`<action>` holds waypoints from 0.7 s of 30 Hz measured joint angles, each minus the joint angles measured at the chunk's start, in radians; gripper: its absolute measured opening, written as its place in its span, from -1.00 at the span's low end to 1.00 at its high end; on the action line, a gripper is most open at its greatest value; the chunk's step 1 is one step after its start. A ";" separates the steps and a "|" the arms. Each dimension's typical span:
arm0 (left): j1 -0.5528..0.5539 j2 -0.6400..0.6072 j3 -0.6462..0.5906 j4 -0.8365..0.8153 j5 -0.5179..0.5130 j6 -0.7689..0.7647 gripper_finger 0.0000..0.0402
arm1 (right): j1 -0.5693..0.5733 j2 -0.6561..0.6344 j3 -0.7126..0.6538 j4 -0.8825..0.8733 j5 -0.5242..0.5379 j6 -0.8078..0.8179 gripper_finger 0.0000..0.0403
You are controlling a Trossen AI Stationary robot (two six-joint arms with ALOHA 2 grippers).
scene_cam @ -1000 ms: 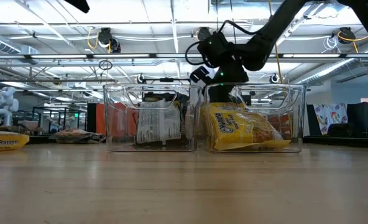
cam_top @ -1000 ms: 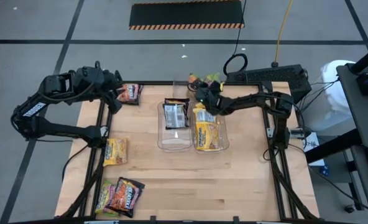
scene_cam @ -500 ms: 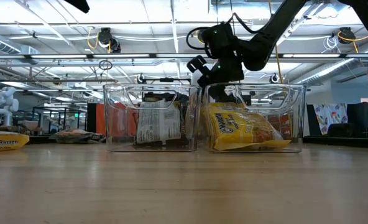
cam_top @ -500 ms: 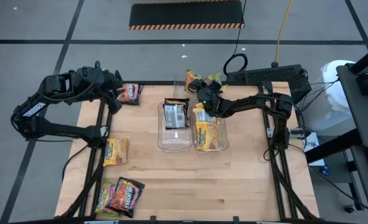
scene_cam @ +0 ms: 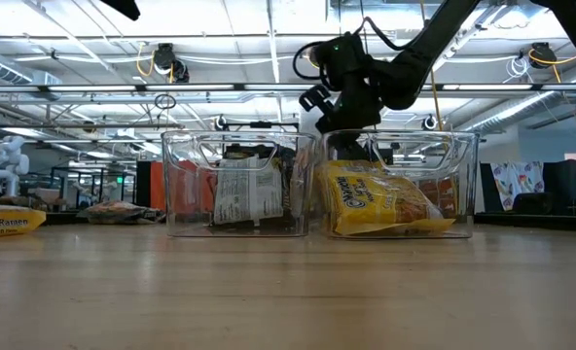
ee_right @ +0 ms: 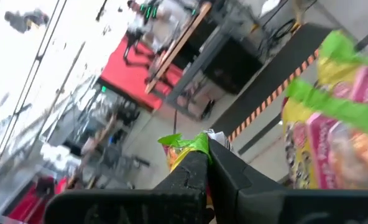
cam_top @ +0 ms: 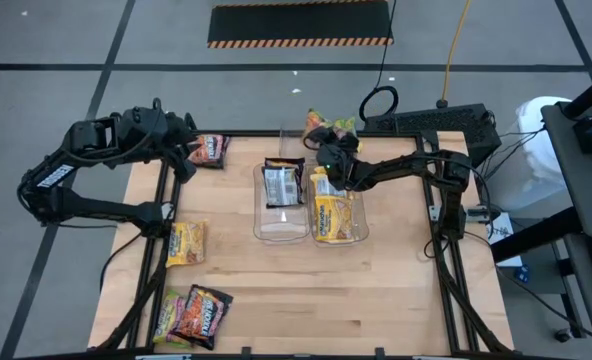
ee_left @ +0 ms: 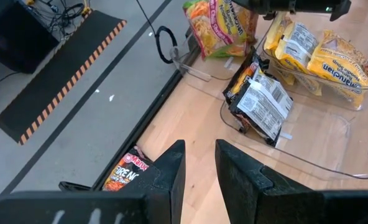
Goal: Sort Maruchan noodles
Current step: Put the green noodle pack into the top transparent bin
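My right gripper (cam_top: 326, 145) is shut on a pink-green noodle packet (ee_left: 214, 26) over the table's far edge, behind the two clear bins. In the right wrist view a broad pink-green face (ee_right: 339, 118) shows beside the fingers; whether it is the same packet I cannot tell. The left bin (cam_top: 259, 215) holds a dark packet with its pale back up (cam_top: 282, 183). Yellow packets (cam_top: 331, 212) lie in the right bin (cam_top: 361, 225). My left gripper (ee_left: 199, 165) waits open at the far left, above a dark packet (cam_top: 211, 150) lying flat. My right gripper pinches a green-edged corner (ee_right: 185, 143) of the pink-green packet between its two fingertips. The fingers lie about level and come from the table's right side. The packet hangs from them by the far edge; whether its lower end rests on anything I cannot tell.
Loose packets lie flat on the table's left side: a yellow one (cam_top: 186, 243) and dark and pink-green ones (cam_top: 198, 312) at the near left corner. A clear wall (cam_top: 284, 135) stands at the far edge behind the left bin. Bare wood lies at the near right.
My right gripper has risen a little above the right bin's far wall and turned at the wrist, staying shut. The pink-green packet has swung with it near the table's far edge.
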 joint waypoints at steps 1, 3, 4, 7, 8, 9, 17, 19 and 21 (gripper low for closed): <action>0.000 0.000 0.000 0.000 0.000 0.000 -0.53 | 0.000 0.000 0.000 -0.004 0.025 -0.002 -1.00; 0.000 0.000 0.000 0.000 0.000 0.000 -0.53 | 0.000 0.000 0.000 -0.013 0.060 -0.018 -1.00; 0.000 0.000 0.000 0.000 0.000 0.000 -0.53 | 0.000 0.000 0.000 -0.013 0.071 -0.024 -1.00; 0.000 0.000 0.000 -0.004 0.000 0.000 -0.53 | 0.000 0.000 0.000 -0.016 0.073 -0.027 -1.00; 0.000 0.000 0.000 -0.008 0.000 0.000 -0.53 | 0.000 0.000 0.000 -0.023 0.073 -0.028 -1.00; 0.000 0.000 0.000 -0.011 0.000 0.000 -0.53 | 0.000 0.000 0.000 -0.031 0.072 -0.028 -1.00; 0.000 0.000 0.000 -0.043 0.000 0.000 -0.53 | 0.002 0.000 0.000 -0.063 0.070 -0.052 -1.00; 0.000 0.000 0.000 -0.050 0.000 0.000 -0.53 | 0.002 0.000 0.000 -0.065 0.051 -0.084 -1.00; 0.000 0.000 0.000 -0.050 0.000 0.000 -0.53 | 0.002 0.000 0.000 -0.064 0.006 -0.108 -1.00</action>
